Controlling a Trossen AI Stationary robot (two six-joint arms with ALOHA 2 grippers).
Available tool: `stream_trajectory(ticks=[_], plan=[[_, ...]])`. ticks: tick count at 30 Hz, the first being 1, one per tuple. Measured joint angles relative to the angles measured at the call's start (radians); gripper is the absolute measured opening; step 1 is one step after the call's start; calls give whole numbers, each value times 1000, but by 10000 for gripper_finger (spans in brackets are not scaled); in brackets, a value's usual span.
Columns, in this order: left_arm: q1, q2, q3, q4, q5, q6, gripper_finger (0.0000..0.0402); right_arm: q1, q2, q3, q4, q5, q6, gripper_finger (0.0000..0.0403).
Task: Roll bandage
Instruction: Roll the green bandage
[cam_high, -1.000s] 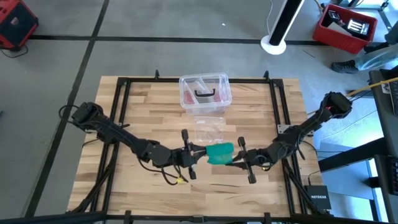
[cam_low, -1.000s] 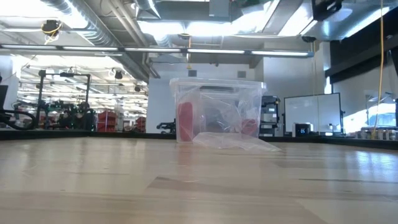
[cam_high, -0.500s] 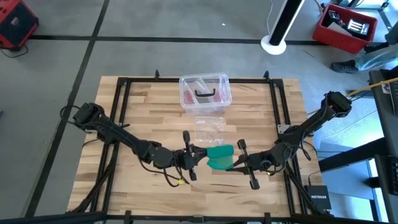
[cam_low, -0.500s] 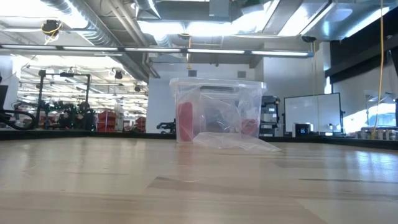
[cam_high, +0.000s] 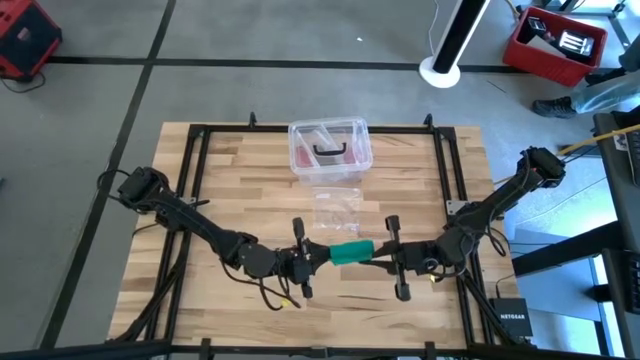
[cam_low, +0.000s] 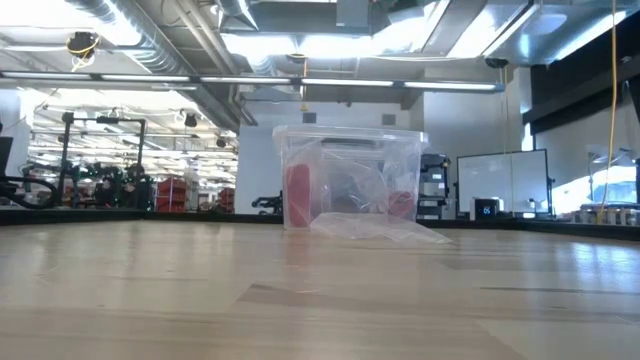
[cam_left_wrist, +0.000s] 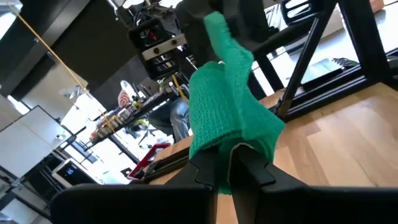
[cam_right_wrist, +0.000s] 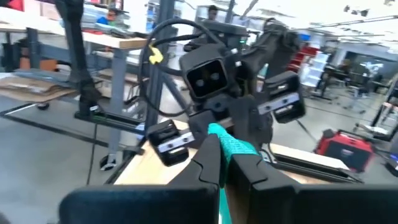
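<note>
The teal-green bandage (cam_high: 350, 251) is held above the near middle of the table as a short band between my two grippers. My left gripper (cam_high: 322, 256) is shut on its left end and my right gripper (cam_high: 379, 257) is shut on its right end. Both point level at each other. In the left wrist view the bandage (cam_left_wrist: 227, 106) rises bunched from my left gripper (cam_left_wrist: 230, 169) toward the other arm. In the right wrist view only a short teal piece (cam_right_wrist: 235, 148) shows ahead of my right gripper (cam_right_wrist: 225, 163). The low view shows neither the bandage nor a gripper. My left gripper pinches the bandage's left end (cam_left_wrist: 239, 144) between its two fingers, coming level from the table's left. The fabric there is bunched. The bandage is lifted clear of the table. My right gripper pinches the bandage's right end (cam_right_wrist: 229, 143) between its two fingers, coming level from the table's right. The band runs from it straight to the other gripper, clear of the table.
A clear plastic box (cam_high: 330, 150) with pinkish contents stands at the table's far middle, also seen in the low view (cam_low: 348, 180). A crumpled clear bag (cam_high: 338, 208) lies in front of it. A black frame (cam_high: 195, 160) runs along the table's edges.
My right gripper has risen and rolled while staying shut on the bandage. The bandage, a wide bunched patch a second ago, now shows from above as a narrow band drawn out between the two grippers.
</note>
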Motion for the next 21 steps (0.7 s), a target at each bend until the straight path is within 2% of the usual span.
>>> stream_trajectory(ticks=[16, 21], plan=[[-1, 0, -1, -3, -3, -6, 15, 0, 0, 0, 22, 242, 80, 11], [-2, 2, -2, -6, -3, -9, 15, -16, 5, 2, -38, 248, 197, 12]])
